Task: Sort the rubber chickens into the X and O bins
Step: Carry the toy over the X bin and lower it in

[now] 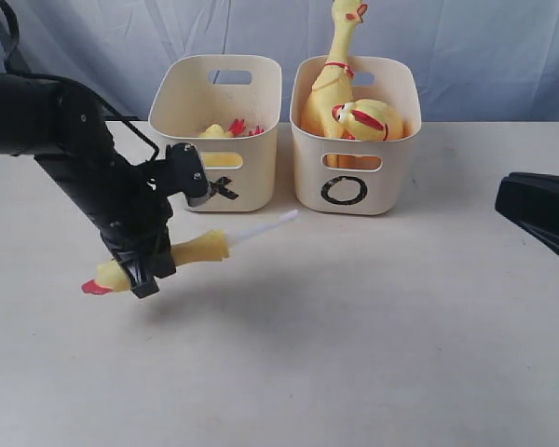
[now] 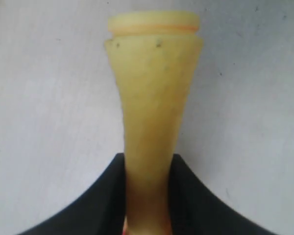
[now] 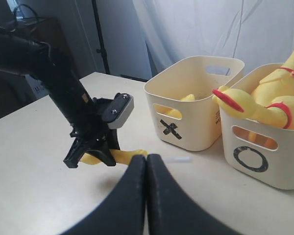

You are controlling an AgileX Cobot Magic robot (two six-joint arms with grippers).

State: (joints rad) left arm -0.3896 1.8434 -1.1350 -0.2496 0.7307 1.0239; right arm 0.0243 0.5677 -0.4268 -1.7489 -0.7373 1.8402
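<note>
The left gripper (image 1: 142,272) is clamped across the narrow waist of 1 rubber chicken piece (image 1: 200,250), its jaws partly closed on the yellow rubber. The shadow on the table (image 1: 354,326) suggests the piece is carried just clear of the surface. Gripping the thinnest part probably lets the flared rim act as a stop against slipping. The piece sits in front of the X bin (image 1: 256,182), near but not over it. Its long axis runs diagonally, the red end pointing away from the bins and the thin white tube (image 1: 265,226) aiming up toward the 2 bin fronts. The X bin already holds scraps (image 1: 233,128) and the O bin (image 1: 307,177) whole chickens (image 1: 331,88), so this part likely belongs in X. The right gripper (image 3: 146,191) waits aside, fingers pressed together, empty.
</note>
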